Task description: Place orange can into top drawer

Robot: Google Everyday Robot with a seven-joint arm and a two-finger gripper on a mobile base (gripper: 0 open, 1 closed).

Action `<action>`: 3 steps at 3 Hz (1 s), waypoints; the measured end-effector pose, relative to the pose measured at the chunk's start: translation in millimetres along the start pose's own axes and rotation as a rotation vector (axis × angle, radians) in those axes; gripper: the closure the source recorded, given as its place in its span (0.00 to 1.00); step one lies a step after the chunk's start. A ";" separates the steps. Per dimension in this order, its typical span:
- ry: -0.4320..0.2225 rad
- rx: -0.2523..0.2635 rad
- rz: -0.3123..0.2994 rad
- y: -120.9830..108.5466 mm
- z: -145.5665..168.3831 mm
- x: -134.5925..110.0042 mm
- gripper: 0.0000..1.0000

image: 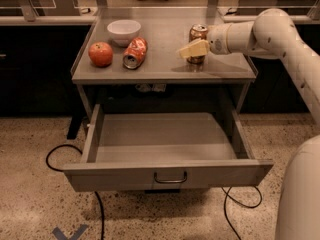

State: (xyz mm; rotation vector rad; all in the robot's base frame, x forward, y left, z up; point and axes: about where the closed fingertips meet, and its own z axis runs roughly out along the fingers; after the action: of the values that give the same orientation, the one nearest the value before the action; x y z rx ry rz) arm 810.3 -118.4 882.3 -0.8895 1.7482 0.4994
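My hand (189, 49) sits low against the front of the orange can (198, 33), covering its middle band. I cannot tell whether the hand is apart or clamped on the can. The can stands upright directly behind the hand, touching or nearly touching it, on the grey surface (165, 70). I judge it light, thin-walled and smooth, so it could slip under a loose hold and dent under a hard one. I'd take it across the mid-body, below the silver rim, with moderate squeeze, and keep it upright. Out past the hand's tip, away from the arm, a redder can (135, 53) lies on its side, well apart. Beyond that are a red fruit (100, 54) and a white bowl (123, 31). Below the hand and nearer to me, the top drawer (160, 134) is pulled fully open, its floor bare, its handle (170, 178) at the front panel's centre.
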 end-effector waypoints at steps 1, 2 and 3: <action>0.000 0.000 0.000 0.1 0.2 0.0 0.23; 0.000 0.000 0.000 0.2 0.3 0.0 0.44; 0.000 0.000 0.000 0.2 0.3 0.0 0.67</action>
State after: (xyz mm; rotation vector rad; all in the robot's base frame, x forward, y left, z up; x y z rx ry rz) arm 810.4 -118.2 882.2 -0.8898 1.7482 0.4997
